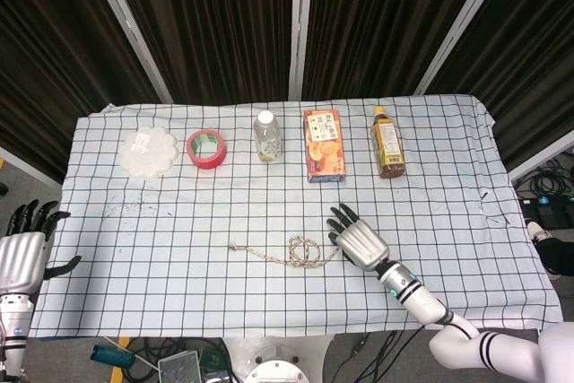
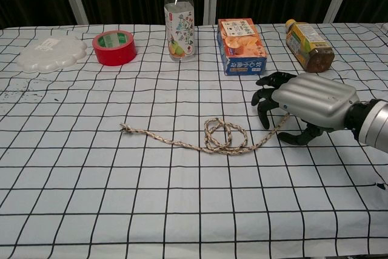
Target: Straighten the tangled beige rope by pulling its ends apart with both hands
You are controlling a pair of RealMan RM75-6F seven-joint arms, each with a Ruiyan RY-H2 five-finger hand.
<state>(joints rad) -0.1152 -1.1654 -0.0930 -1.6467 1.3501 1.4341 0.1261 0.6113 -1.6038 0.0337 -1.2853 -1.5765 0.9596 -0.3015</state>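
Head view. Rope (image 1: 289, 253) lies on the checked cloth (image 1: 179, 221) near the front middle, a loose loop at its centre, one tail running left to a frayed end, the other running right and up under the right hand (image 1: 359, 241). Right hand is palm down over that right end, fingers (image 1: 341, 219) spread and pointing toward the back of the table; whether they touch the rope cannot be told from here. Left hand (image 1: 22, 253) is off the cloth's left edge, well apart from the rope, fingers apart and pointing up, nothing in it. Along the back, left to right: white plate (image 1: 148, 152), red tape roll (image 1: 206, 148), clear bottle (image 1: 267, 136), orange box (image 1: 325, 145), tea bottle (image 1: 387, 142).

Chest view. Rope (image 2: 206, 141) runs from its frayed left end through the loop, then rises right to an end lying beneath the right hand (image 2: 303, 106). Hand hovers low, fingers (image 2: 265, 98) curled downward and spread, thumb tip down on the cloth just beside the rope's end; nothing gripped, rope lies slack. Left hand is out of this view. Behind: plate (image 2: 48, 53), tape roll (image 2: 114, 47), upright bottle (image 2: 179, 19), box (image 2: 240, 45) lying flat, tea bottle (image 2: 308, 45) on its side.
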